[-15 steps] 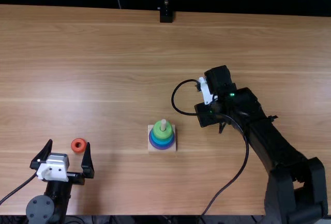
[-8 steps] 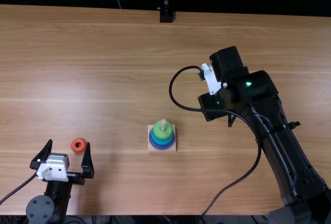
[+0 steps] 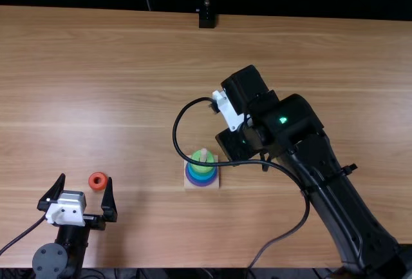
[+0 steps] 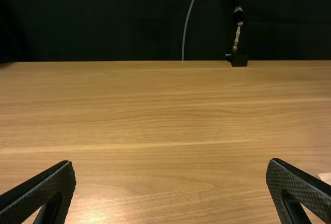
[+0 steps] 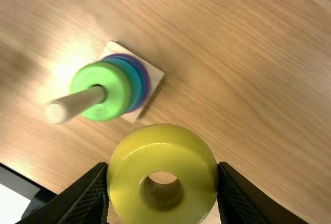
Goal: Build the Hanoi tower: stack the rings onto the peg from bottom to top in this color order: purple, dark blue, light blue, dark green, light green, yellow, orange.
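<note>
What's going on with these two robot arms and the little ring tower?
It looks like a ring-stacking job, partly done. The right arm's tool is holding the yellow ring off to the side of the wooden peg. Purple, blue and green rings are stacked on the peg, with the light green ring on top. The left arm's tool is open and empty, and the orange ring lies on the table.
</note>
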Action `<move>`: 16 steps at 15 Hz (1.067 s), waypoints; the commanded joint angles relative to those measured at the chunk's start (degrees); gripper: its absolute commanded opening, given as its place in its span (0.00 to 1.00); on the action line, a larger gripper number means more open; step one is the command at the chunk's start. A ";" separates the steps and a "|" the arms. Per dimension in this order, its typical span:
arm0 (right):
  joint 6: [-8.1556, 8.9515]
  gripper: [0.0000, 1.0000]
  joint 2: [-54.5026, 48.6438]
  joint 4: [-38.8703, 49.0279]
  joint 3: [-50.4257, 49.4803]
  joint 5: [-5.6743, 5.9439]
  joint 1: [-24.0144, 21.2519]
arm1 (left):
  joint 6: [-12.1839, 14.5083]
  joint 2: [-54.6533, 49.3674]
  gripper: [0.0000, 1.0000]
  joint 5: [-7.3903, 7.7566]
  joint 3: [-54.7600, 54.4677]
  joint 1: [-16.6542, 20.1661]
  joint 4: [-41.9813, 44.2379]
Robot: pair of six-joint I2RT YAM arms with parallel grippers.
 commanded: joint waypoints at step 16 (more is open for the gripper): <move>0.19 0.00 0.72 1.63 4.24 -0.79 7.54 | 0.38 -0.69 1.00 0.18 -1.83 0.43 -0.41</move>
